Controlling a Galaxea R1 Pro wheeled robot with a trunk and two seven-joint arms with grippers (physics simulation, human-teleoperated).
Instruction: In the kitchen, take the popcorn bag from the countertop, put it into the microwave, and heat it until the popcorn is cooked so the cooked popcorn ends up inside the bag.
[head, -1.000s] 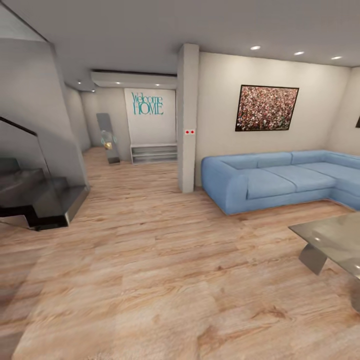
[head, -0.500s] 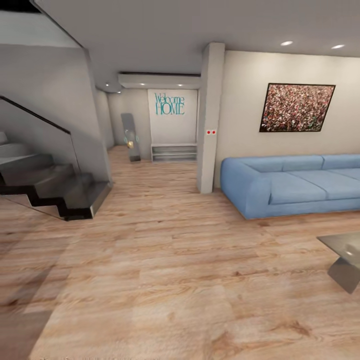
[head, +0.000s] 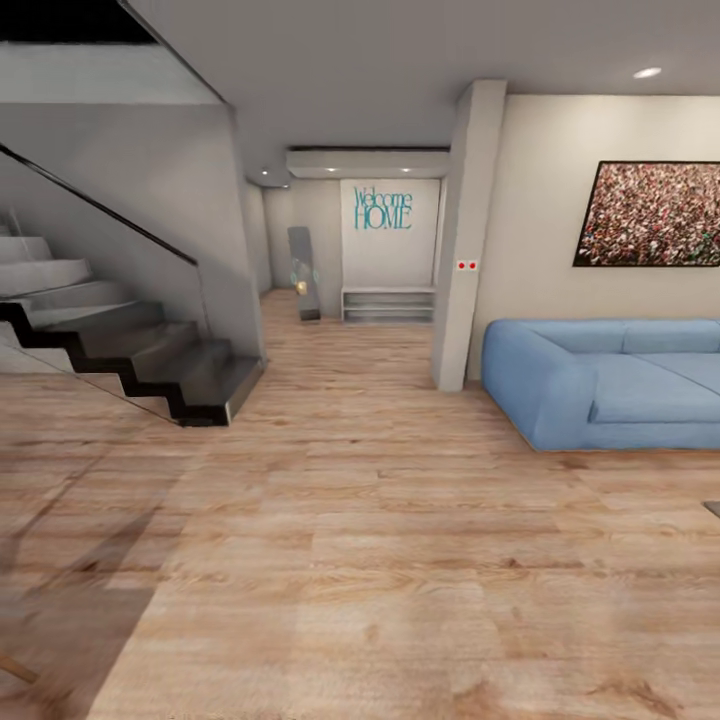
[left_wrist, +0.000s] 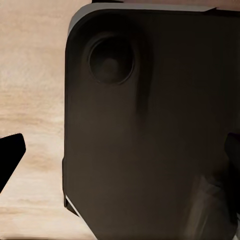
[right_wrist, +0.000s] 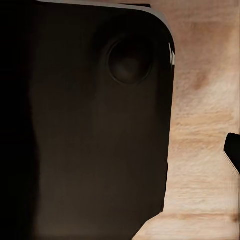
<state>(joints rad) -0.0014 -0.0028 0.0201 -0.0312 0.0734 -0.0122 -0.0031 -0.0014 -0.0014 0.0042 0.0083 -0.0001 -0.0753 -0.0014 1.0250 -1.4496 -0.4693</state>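
The robot is on its way through a living area, and nothing of the task is done as far as these pictures tell: no kitchen, countertop, microwave or popcorn bag can be seen, so I cannot say where the bag lies; fetching it, loading it and heating it all look to be still ahead. The head view looks across a wooden floor (head: 380, 560) toward a dark staircase (head: 140, 350), a grey pillar (head: 465, 240), a blue sofa (head: 610, 385), a speckled framed picture (head: 650, 215) and a far wall with a teal "Welcome HOME" sign (head: 382, 208) above a low shelf (head: 388, 303). The wrist views give what the head view lacks, a close look down by the arms: in the left wrist view a large dark rounded panel (left_wrist: 150, 130) with a round recess, probably part of the robot's own body, lies just beyond the left gripper, with a black fingertip (left_wrist: 10, 155) at one edge over pale floor; the right wrist view has a matching dark panel (right_wrist: 85, 125) and a sliver of black fingertip (right_wrist: 232, 150) at its edge. With one tip of each gripper at the picture's edge, I cannot tell how wide either stands, and nothing appears held.
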